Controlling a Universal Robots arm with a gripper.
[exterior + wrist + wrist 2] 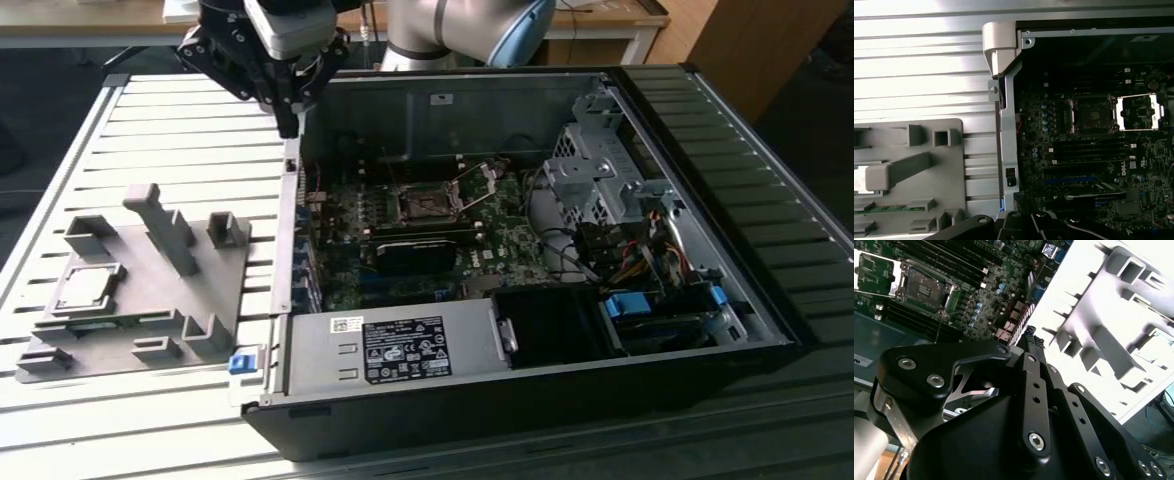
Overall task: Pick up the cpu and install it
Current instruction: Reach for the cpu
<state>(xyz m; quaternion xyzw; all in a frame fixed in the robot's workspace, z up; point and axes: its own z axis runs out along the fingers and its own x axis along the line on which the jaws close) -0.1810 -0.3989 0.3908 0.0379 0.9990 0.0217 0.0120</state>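
Black hand [287, 125], fingers closed together and empty, hangs above the grey metal case wall [284, 250]; descending here risks striking it. Silver-grey square cpu [90, 286] rests well apart on the grey plastic fixture [134, 316].
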